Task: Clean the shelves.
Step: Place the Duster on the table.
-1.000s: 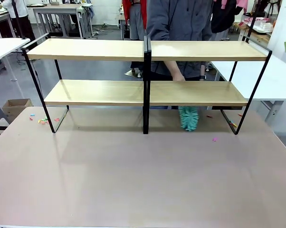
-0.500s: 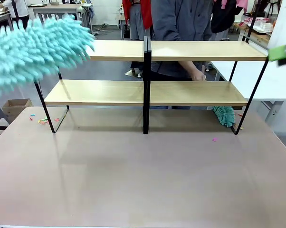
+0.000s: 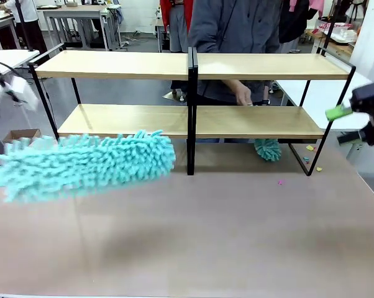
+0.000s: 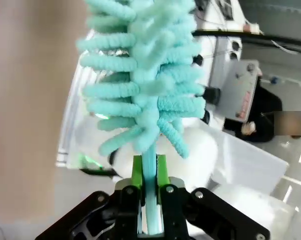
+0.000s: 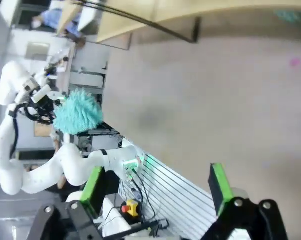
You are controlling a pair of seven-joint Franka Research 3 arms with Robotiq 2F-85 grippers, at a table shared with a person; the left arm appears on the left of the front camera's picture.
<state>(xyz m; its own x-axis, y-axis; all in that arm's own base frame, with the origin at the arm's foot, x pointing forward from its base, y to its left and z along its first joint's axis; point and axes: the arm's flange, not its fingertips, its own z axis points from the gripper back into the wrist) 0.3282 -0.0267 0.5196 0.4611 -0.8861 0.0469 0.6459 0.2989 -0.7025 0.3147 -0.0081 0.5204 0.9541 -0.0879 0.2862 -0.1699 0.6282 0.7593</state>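
Observation:
The shelves point(image 3: 112, 64) span the far half of the table, two light-wood tiers on black frames. My left gripper point(image 4: 149, 200) is shut on the thin handle of a big teal duster point(image 4: 140, 75). That duster point(image 3: 87, 162) lies low and blurred over the table, in front of the lower left board. My right gripper point(image 3: 342, 113) hangs at the right edge beside the rack's end post. In its wrist view the right gripper point(image 5: 155, 190) is open, with nothing between the green pads point(image 5: 218, 186). Behind the rack a person's hand point(image 3: 243, 96) works a small teal duster point(image 3: 268, 149) under the lower right board.
Small coloured paper scraps point(image 3: 280, 182) lie on the brown table point(image 3: 205, 236) near the right post point(image 3: 310, 148). A cardboard box point(image 3: 22, 135) sits on the floor at far left. White tables stand on both sides.
My left arm has swung the big duster down from top-shelf height to about lower-shelf height. The person's small duster slid back left from the right post. My right gripper dropped lower at the right edge.

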